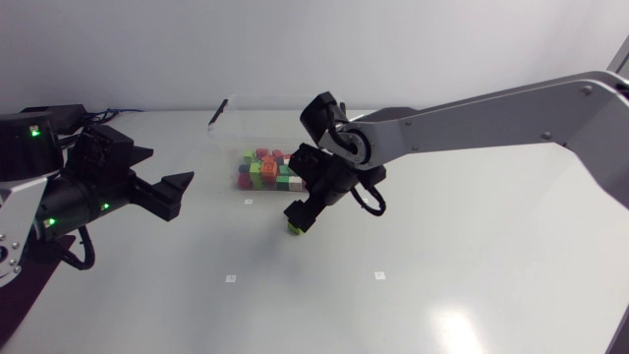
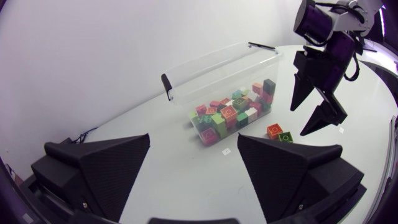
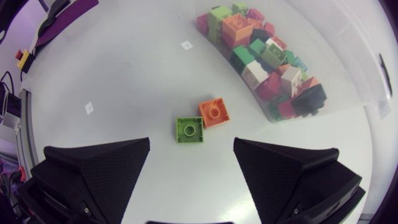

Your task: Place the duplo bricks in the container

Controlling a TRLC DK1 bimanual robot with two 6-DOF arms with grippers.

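Green duplo brick [image 3: 188, 130], orange duplo brick [image 3: 214, 112]: touching on the bench [image 1: 442, 256], just beside the brick-filled clear container [image 2: 205, 84], not yet binned. Right gripper [image 2: 300, 120]: spread wide above both, presumably for pickup. Left gripper [image 1: 169, 165]: spread, empty, parked well apart.

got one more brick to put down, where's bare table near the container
Bare: the table between the left gripper and the container, and the wide stretch past the green brick and orange brick, away from the container. Crowded: those two bricks, close together below the open fingers of the right gripper, beside the container.
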